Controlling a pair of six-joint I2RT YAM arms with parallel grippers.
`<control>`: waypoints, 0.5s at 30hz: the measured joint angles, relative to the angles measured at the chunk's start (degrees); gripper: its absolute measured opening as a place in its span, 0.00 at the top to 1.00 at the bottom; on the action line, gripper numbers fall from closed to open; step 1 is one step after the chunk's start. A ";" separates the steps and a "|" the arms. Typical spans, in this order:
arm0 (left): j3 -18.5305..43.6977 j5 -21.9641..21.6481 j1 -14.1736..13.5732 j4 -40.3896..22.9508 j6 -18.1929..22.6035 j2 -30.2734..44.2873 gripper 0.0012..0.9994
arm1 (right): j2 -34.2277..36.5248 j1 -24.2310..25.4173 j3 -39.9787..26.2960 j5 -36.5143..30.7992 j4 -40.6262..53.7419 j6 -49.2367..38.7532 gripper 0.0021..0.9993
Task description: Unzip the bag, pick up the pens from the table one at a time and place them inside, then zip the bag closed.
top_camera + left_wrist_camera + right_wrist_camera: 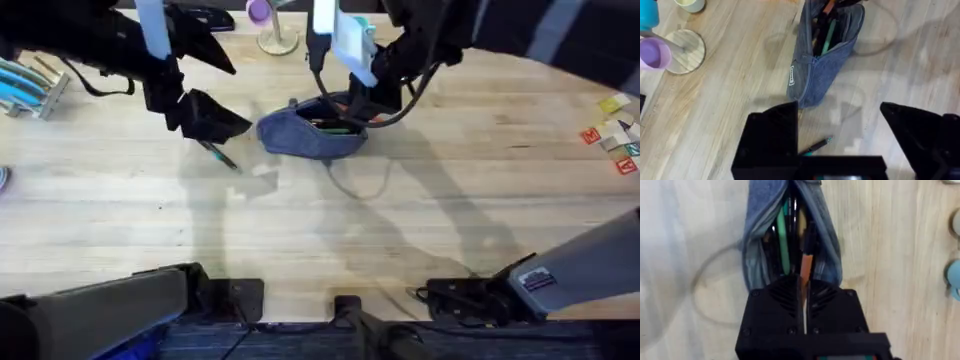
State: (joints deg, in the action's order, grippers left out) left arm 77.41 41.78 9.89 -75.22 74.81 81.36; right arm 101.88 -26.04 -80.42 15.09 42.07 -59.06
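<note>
From overhead, the bag lies on the table toward the far middle, its zip open and several pens showing inside. My right gripper hangs over the bag's right end, and my left gripper sits just to the bag's left, above the dark pen that lies on the wood.

My right wrist camera gives what the overhead cannot: my two right fingers are pressed together on the orange pen, with only a thin slit between them, and the pen's black tip points down into the open mouth of the bag. A green pen and other dark ones lie inside beside it.

My left wrist camera shows the other side of things. My left fingers stand wide apart with nothing held, and the dark pen lies flat on the table between them, close to one finger. The bag is just beyond, gaping open, apart from the dark pen. A purple cup on a round wooden base stands off to one side.
</note>
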 joint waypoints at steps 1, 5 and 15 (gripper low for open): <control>0.00 0.00 0.00 0.00 0.00 0.00 0.01 | 0.63 0.00 0.00 0.00 -0.78 -0.18 0.97; 0.02 0.00 0.00 0.00 0.00 0.00 0.01 | 1.89 -0.29 0.00 0.00 -3.25 -0.65 0.97; 0.00 0.00 0.00 0.00 -0.01 0.00 0.01 | 4.17 -3.99 -0.02 0.00 -4.35 -1.02 0.97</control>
State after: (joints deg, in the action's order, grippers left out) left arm 77.41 41.78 9.89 -75.22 74.80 81.36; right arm 106.04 -30.04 -80.44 15.09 37.72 -60.08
